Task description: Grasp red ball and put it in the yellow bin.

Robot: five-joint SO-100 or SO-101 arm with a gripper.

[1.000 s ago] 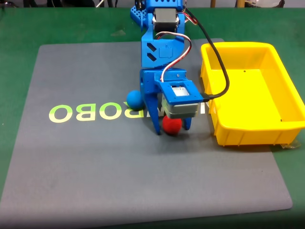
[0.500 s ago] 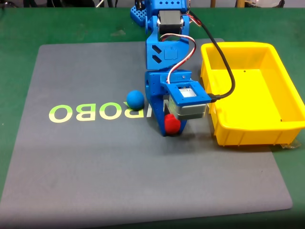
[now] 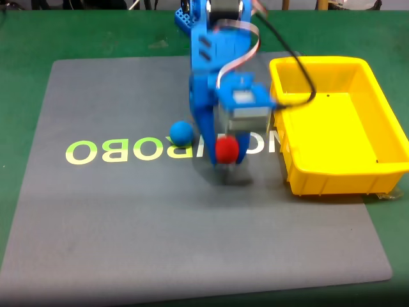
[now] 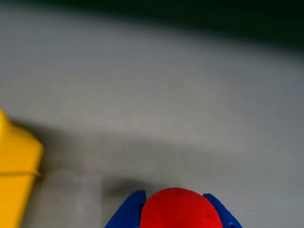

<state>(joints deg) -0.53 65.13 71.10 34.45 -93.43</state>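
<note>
Green surface (image 3: 96, 38) lies under a flat gray mat (image 3: 128, 224). A second ago the red ball (image 3: 226, 149) sat on the mat; now the blue fingers (image 4: 128, 213) squeeze it and have lifted it up, just left of the bin (image 3: 332, 179). That means the grab worked. The ball looks round and dull, the bin smooth yellow plastic with sloped walls.

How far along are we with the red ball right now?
Done: the grasp. The end effector is shut on the red ball, and the wrist view shows the ball between the blue fingers. In hand: the ball sits above a shadow on the mat, apparently lifted; the arm is motion-blurred. Left: carry it right, over the yellow bin, and release. The blue ball lies on the mat.
</note>
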